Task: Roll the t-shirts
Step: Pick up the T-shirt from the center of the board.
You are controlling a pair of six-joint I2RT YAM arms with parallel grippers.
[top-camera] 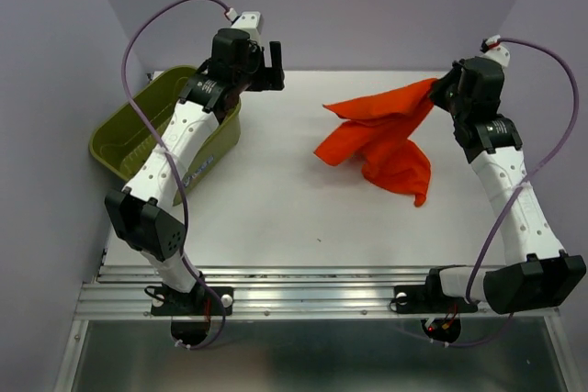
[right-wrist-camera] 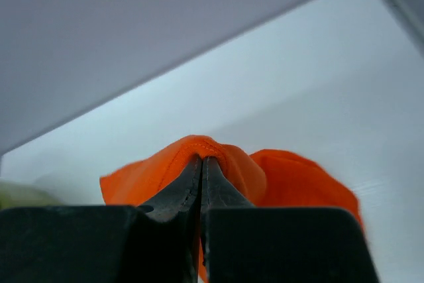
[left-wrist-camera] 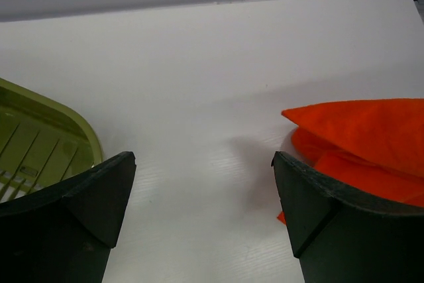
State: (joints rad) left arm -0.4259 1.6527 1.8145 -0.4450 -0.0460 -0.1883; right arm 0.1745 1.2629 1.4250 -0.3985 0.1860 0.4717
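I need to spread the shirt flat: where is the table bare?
Bare: the middle of the table between basket and shirt, and the near strip by the rail. Crowded: the far right, where the right tool pinches the shirt.

A bright orange-red, wrinkled cloth t-shirt (top-camera: pixel 381 140) hangs from the right claw over the right half of the white bench (top-camera: pixel 276 208). One edge is drawn up to the right claw (top-camera: pixel 439 91), which is clamped on the cloth near the far right corner. The left claw (top-camera: pixel 269 63) hangs above the bench's far side, just beside an olive-green slotted plastic basket (top-camera: pixel 124 126) at the left edge and well apart from the t-shirt.
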